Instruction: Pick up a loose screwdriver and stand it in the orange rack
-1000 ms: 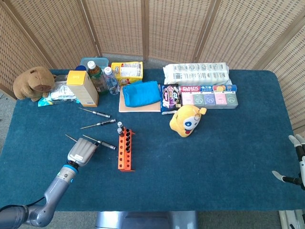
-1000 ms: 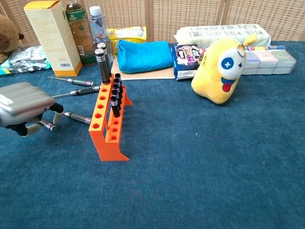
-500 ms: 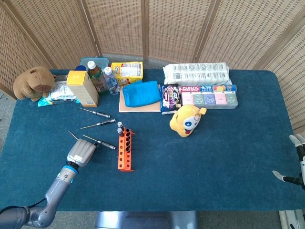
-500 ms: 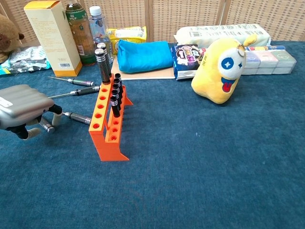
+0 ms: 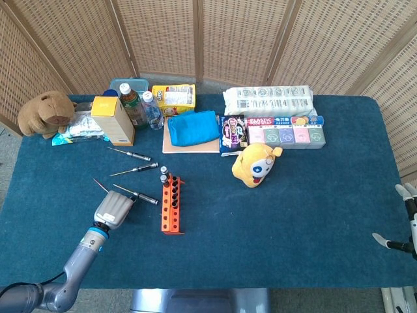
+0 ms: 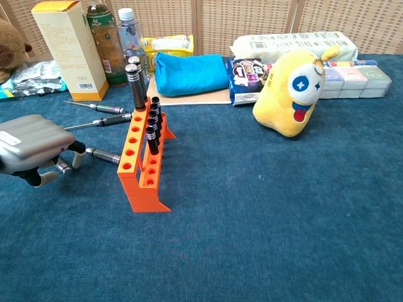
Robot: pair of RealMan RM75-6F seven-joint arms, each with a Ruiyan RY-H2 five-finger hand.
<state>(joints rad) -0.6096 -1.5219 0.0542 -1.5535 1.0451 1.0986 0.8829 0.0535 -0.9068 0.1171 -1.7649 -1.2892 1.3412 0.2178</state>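
Note:
The orange rack [image 5: 172, 210] [image 6: 142, 175] stands left of centre, with several black-handled screwdrivers upright in its far holes. My left hand [image 5: 113, 209] [image 6: 30, 145] sits low just left of it and pinches a screwdriver [image 6: 62, 167] underneath; the thin shaft [image 5: 99, 186] pokes out up and to the left. A second loose screwdriver [image 5: 138, 195] [image 6: 103, 155] lies between the hand and the rack. Two more [image 5: 131, 154] [image 5: 135, 169] lie further back. My right hand [image 5: 406, 223] stays at the table's right edge, fingers apart, holding nothing.
Along the back stand a yellow carton [image 5: 113, 120], bottles [image 5: 132, 101], a blue pouch [image 5: 193, 128], snack packs [image 5: 285, 130] and a brown plush [image 5: 45, 113]. A yellow plush [image 5: 256, 164] [image 6: 293, 91] sits right of the rack.
My left hand has barely moved, but the held screwdriver has tilted, its shaft swinging up. The right hand has not moved.

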